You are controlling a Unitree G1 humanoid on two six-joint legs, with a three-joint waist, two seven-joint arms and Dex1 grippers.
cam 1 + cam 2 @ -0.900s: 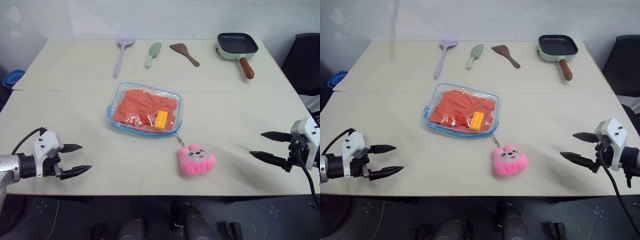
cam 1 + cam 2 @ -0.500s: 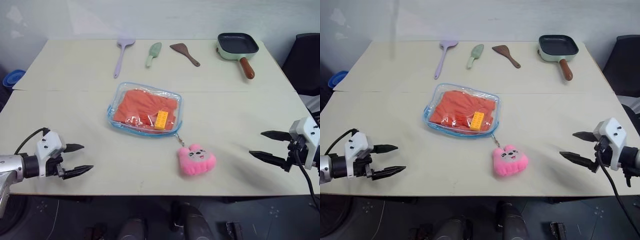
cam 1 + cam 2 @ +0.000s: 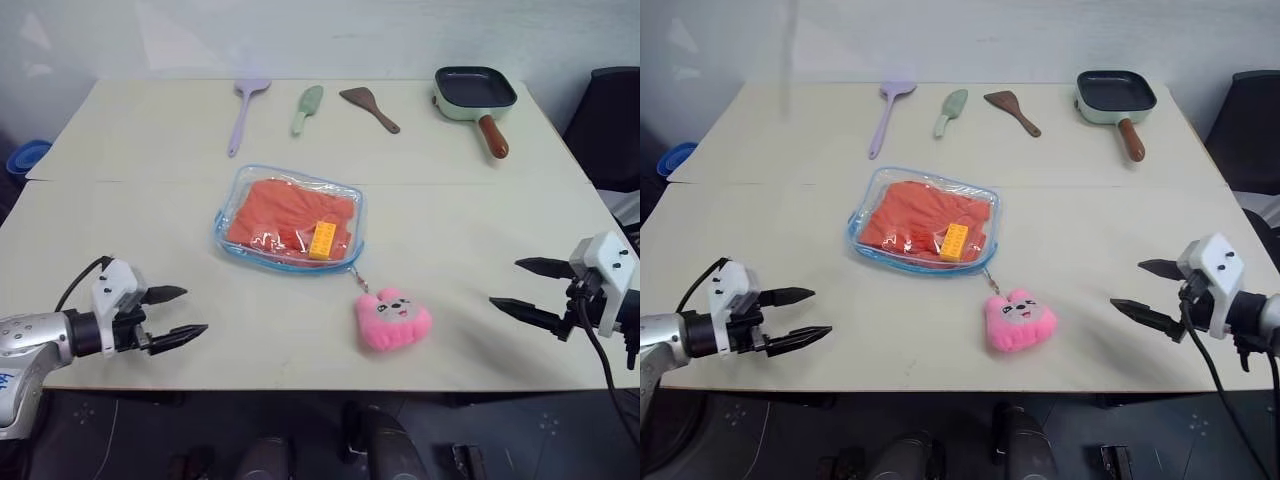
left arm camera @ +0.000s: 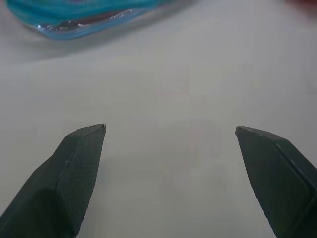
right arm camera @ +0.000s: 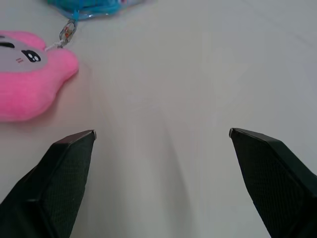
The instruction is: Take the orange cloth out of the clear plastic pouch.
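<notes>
The clear plastic pouch point(image 3: 290, 220) with light blue trim lies flat at the table's middle. Inside it sits the orange cloth point(image 3: 280, 215), with a small yellow-orange toy brick point(image 3: 322, 240) near one corner. A short chain joins the pouch to a pink plush charm point(image 3: 392, 320) lying closer to me. My left gripper point(image 3: 178, 313) hovers open over the near left of the table, well short of the pouch, whose blue edge point(image 4: 84, 22) appears in the left wrist view. Over the near right edge, my right gripper point(image 3: 515, 285) is open and empty; the charm point(image 5: 29, 82) is ahead of it.
Along the far side lie a lilac spatula point(image 3: 242, 112), a green scoop point(image 3: 305, 106), a brown turner point(image 3: 368, 106) and a small square pan point(image 3: 476, 92) with a wooden handle. A blue bowl point(image 3: 24, 156) sits off the table's left edge. A dark chair point(image 3: 610, 120) stands at the right.
Both grippers have drifted inward over the table, the left one to the right and the right one slightly to the left. Both stay open. Pouch and charm have not moved.
</notes>
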